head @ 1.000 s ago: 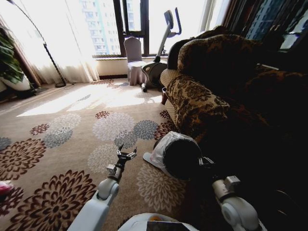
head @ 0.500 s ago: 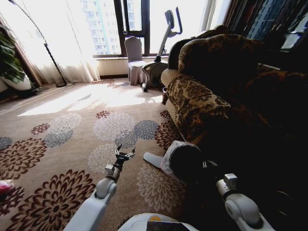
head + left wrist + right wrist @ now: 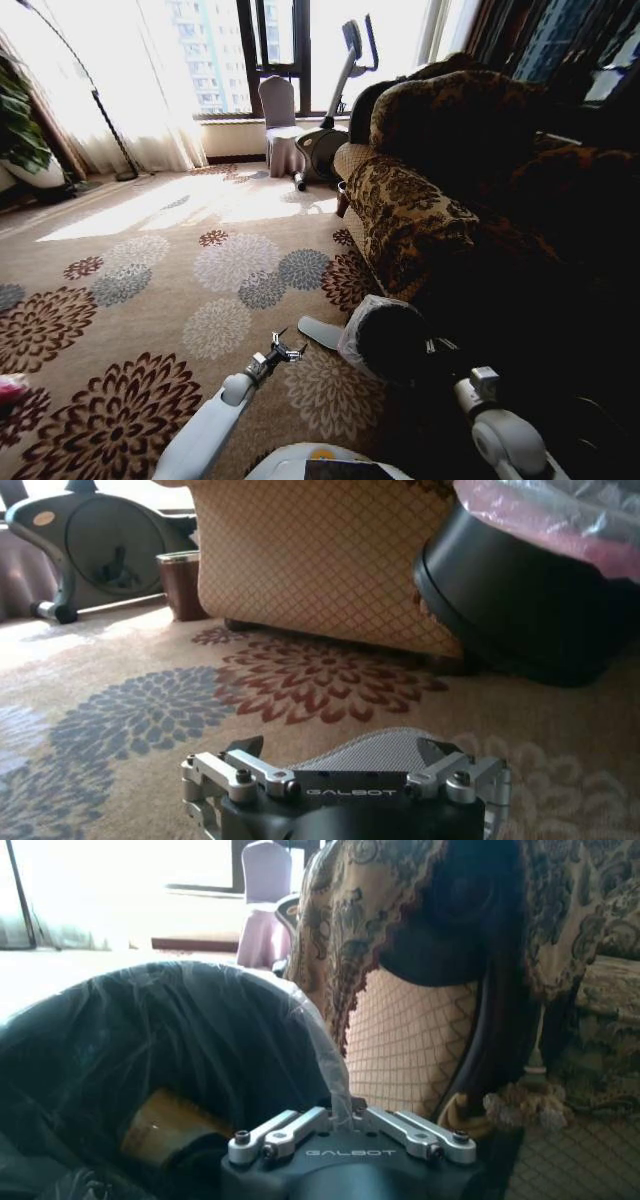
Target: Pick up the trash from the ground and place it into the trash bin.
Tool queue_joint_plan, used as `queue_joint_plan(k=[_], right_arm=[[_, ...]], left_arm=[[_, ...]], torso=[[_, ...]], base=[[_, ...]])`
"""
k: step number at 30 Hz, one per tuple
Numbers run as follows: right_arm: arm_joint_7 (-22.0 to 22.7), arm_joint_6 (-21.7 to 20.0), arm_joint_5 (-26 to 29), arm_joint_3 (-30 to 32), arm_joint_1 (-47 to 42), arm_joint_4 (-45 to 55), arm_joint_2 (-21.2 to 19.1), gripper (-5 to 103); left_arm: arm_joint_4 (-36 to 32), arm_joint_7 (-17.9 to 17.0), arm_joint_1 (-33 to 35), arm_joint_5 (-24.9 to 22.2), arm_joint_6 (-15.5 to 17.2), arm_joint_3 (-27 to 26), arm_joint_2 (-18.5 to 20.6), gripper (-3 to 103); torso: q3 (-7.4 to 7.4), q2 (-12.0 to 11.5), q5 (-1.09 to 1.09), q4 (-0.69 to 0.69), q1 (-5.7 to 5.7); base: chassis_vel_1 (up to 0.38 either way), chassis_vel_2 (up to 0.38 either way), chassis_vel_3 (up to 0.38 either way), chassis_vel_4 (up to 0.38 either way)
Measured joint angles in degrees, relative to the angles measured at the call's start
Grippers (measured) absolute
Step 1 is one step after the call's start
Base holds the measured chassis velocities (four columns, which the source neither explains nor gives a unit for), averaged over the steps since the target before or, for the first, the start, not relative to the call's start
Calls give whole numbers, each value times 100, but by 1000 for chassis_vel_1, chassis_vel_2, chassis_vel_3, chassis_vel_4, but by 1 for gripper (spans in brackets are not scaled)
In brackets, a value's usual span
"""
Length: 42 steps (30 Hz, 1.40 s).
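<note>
Right gripper (image 3: 352,1123) clamps rim of black bag-lined bin (image 3: 385,335), tilted at 3 o'clock; left gripper (image 3: 287,351) wide, empty. Reaching step, probably; trash is within reach.

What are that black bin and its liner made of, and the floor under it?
The trash bin looks like smooth black plastic, judging by its even, dull sheen. Its liner appears to be thin translucent plastic film, wrinkled and glossy. The floor is a carpet, seemingly short-pile textile with a printed or woven flower pattern. The right end effector is at the bin's rim, apparently gripping the liner.
</note>
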Motion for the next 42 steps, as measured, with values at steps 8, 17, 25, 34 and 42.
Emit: queue_joint_plan(k=[8,17,25,34,42], right_arm=[[-94,20,55,107,-265,133,66,1],[-92,0,40,69,-238,152,90,1],[-58,61,77,33,-286,228,140,1],[-84,103,-16,10,-574,439,264,1],[-57,100,20,61,-658,537,239,1]], left_arm=[[1275,265,-446,897,-486,138,-389,100],[1741,487,-579,1183,-813,27,-641,100],[2118,469,-645,1549,-821,30,-834,100],[2889,599,-999,2055,-905,85,-1226,100],[3853,-140,-1563,2430,-538,117,-1734,100]], torso=[[0,0,0,1,0],[-1,0,1,1,-1],[0,0,0,2,1],[-1,0,-2,1,-1],[0,0,1,1,-1]], base=[[0,0,0,0],[-17,10,17,-16],[-117,117,123,-104],[-41,36,55,-41],[0,0,0,0]])
